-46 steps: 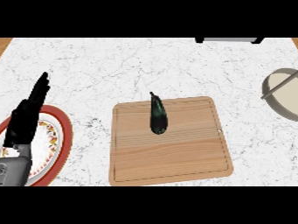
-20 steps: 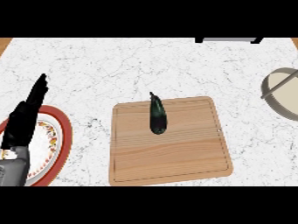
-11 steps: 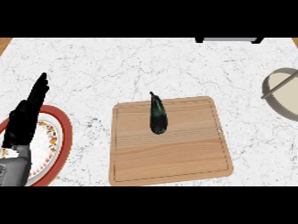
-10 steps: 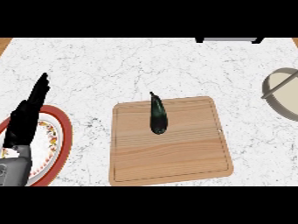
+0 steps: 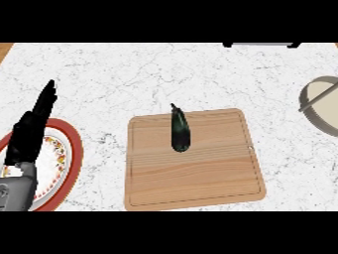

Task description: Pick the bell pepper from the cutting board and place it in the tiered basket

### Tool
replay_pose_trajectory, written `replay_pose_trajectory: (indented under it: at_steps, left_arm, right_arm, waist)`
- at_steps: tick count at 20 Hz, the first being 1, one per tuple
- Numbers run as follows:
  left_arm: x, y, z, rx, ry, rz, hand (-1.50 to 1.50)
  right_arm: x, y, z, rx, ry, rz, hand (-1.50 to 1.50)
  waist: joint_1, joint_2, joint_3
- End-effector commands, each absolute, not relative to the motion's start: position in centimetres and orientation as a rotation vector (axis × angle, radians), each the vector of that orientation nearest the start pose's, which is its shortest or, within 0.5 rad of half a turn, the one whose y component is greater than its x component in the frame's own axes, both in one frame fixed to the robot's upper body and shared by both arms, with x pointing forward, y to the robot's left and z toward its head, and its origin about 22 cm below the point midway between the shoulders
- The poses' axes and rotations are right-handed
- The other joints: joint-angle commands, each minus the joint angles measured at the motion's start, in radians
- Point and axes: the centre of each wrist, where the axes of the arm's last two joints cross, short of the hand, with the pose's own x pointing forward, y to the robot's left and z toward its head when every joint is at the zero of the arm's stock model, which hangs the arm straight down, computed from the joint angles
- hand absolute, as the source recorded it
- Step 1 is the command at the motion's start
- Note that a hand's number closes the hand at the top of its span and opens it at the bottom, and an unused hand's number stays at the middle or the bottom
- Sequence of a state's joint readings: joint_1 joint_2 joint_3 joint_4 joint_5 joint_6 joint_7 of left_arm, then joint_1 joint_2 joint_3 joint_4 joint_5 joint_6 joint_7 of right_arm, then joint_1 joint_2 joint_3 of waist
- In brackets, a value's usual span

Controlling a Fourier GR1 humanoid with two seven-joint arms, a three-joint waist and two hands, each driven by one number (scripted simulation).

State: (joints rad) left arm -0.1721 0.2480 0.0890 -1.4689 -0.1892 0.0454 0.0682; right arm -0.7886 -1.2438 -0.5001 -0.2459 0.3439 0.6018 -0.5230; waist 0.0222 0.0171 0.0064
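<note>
**Lying on the cutting board, a dark pepper waits untouched**

Lying lengthwise on the upper part of the wooden cutting board (image 5: 195,163), just left of the board's middle, the bell pepper (image 5: 179,131) looks long and slender rather than rounded. Its skin is very dark green, nearly black, with a faint sheen, and a thin stem pokes up past the board's top edge. Nothing touches it.

At the left of the frame the left robot hand (image 5: 34,128) stands over a red-rimmed patterned plate (image 5: 70,163), its black fingers straight and pointing upward and slightly to the right, holding nothing. It is well apart from the pepper. The right robot hand does not show.

At the right edge, partly cut off, sits the tiered basket (image 5: 332,106), a pale round tray with a grey rim and a slanted grey bar across it. Board, plate and basket all rest on the white marbled table (image 5: 164,74).
</note>
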Motion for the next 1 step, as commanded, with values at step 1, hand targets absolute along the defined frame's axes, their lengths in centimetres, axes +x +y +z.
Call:
replay_pose_trajectory:
  at_steps: [1]
  left_arm:
    - [28.73,29.56,4.75,0.435,-1.558,-0.228,0.0]
  right_arm:
    - [20.87,-62.98,25.69,-0.574,-1.634,0.335,-1.5]
  waist:
    - [-0.005,-0.001,0.003]
